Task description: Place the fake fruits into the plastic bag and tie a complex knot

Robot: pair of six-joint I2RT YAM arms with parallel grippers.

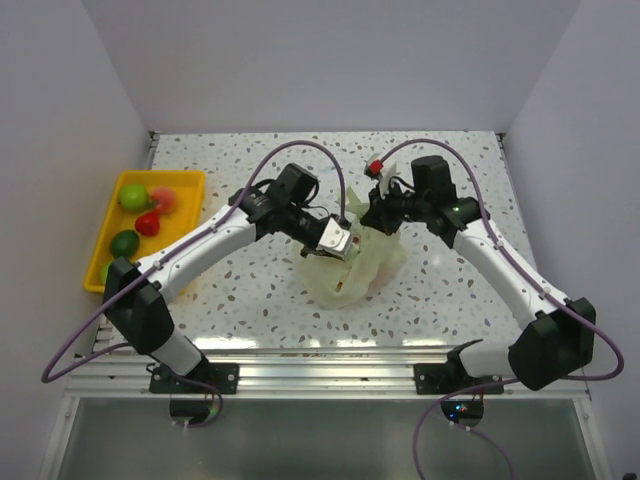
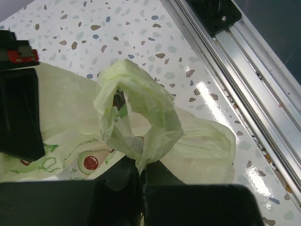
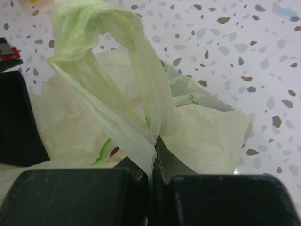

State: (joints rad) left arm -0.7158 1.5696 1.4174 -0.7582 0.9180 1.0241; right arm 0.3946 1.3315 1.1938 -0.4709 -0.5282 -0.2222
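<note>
The pale green plastic bag [image 1: 352, 272] with avocado prints [image 2: 89, 162] sits slumped mid-table between both arms. My left gripper [image 1: 341, 240] [image 2: 141, 165] is shut on a looped strip of the bag's neck [image 2: 141, 101]. From the other side my right gripper [image 1: 384, 216] [image 3: 155, 157] is shut on another long strip of the bag [image 3: 117, 89]. Each wrist view shows the other gripper as a black block at the left. Several fake fruits lie in the yellow tray: a green one [image 1: 133, 196], a pink one [image 1: 164, 200], a red one [image 1: 148, 223]. No knot can be made out. The bag's contents are hidden.
The yellow tray [image 1: 185, 180] stands at the table's left edge. A small red thing [image 1: 377, 167] shows just behind the right wrist. An aluminium rail [image 1: 320, 365] [image 2: 244, 80] runs along the near edge. White walls close in the left, back and right.
</note>
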